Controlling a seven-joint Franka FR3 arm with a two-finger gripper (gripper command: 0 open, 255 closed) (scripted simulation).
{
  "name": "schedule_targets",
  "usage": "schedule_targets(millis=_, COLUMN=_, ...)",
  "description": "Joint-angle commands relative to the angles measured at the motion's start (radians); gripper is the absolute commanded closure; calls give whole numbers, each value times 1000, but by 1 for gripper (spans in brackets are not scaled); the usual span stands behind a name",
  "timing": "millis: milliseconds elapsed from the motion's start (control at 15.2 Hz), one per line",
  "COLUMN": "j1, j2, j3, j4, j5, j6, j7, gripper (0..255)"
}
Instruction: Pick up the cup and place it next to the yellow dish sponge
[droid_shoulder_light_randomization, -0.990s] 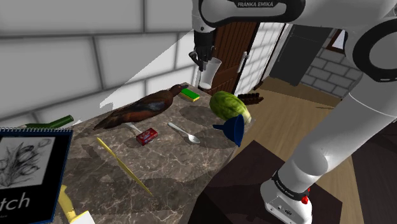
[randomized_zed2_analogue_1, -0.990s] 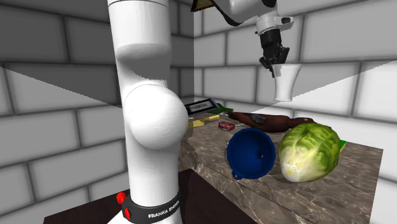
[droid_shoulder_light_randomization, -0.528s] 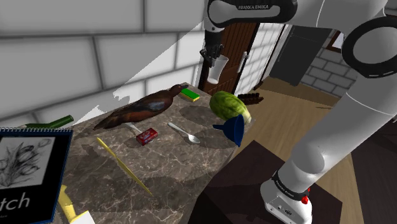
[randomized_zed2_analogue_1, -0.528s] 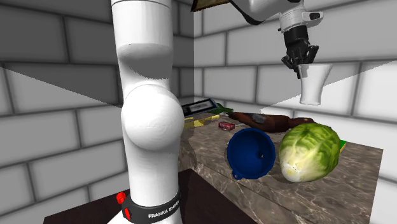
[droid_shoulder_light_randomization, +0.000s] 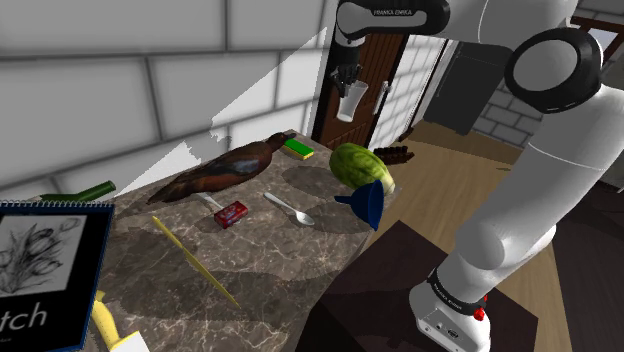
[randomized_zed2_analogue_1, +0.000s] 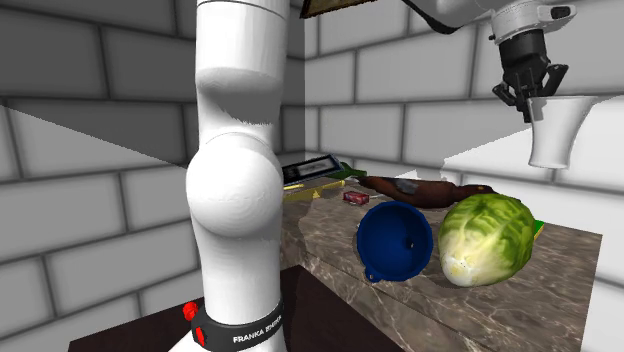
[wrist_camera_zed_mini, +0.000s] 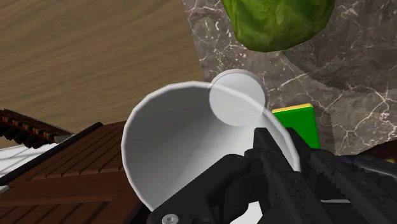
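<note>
A white flared cup (droid_shoulder_light_randomization: 349, 103) hangs in the air, held by its rim in my shut black gripper (droid_shoulder_light_randomization: 345, 82). It is above the far end of the marble counter (droid_shoulder_light_randomization: 270, 250). The dish sponge (droid_shoulder_light_randomization: 298, 149), green on top with a yellow edge, lies on the counter below the cup, toward the shoulder view's left. In the second exterior view the cup (randomized_zed2_analogue_1: 555, 130) hangs under the gripper (randomized_zed2_analogue_1: 528, 90), high above the lettuce. From the wrist, the fingers (wrist_camera_zed_mini: 280, 172) clasp the cup's (wrist_camera_zed_mini: 184, 140) wall, with the sponge (wrist_camera_zed_mini: 296, 123) beyond it.
A green lettuce (droid_shoulder_light_randomization: 362, 165) and a blue funnel (droid_shoulder_light_randomization: 367, 207) lie near the counter's edge by the sponge. A brown bird figure (droid_shoulder_light_randomization: 220, 170), a spoon (droid_shoulder_light_randomization: 290, 208), a red box (droid_shoulder_light_randomization: 231, 213), a yellow stick (droid_shoulder_light_randomization: 195, 260) and a sketch book (droid_shoulder_light_randomization: 50, 270) lie further along. A brown door (droid_shoulder_light_randomization: 375, 70) stands behind.
The gripper has carried the cup up and toward the shoulder view's right, past the sponge and closer to the door. Its grip on the cup has not changed.
</note>
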Motion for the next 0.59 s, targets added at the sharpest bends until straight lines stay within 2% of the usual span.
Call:
schedule_targets(millis=0, j1=-23, j2=25, j3=-19, j4=30, j5=-2, j6=7, j7=-44, gripper=255)
schedule_targets(millis=330, j1=-65, j2=117, j3=-53, j4=149, j5=-9, j6=1, j7=-126, gripper=255)
schedule_targets(millis=528, j1=-67, j2=113, j3=-54, j4=103, j5=-11, j6=42, j7=-117, gripper=255)
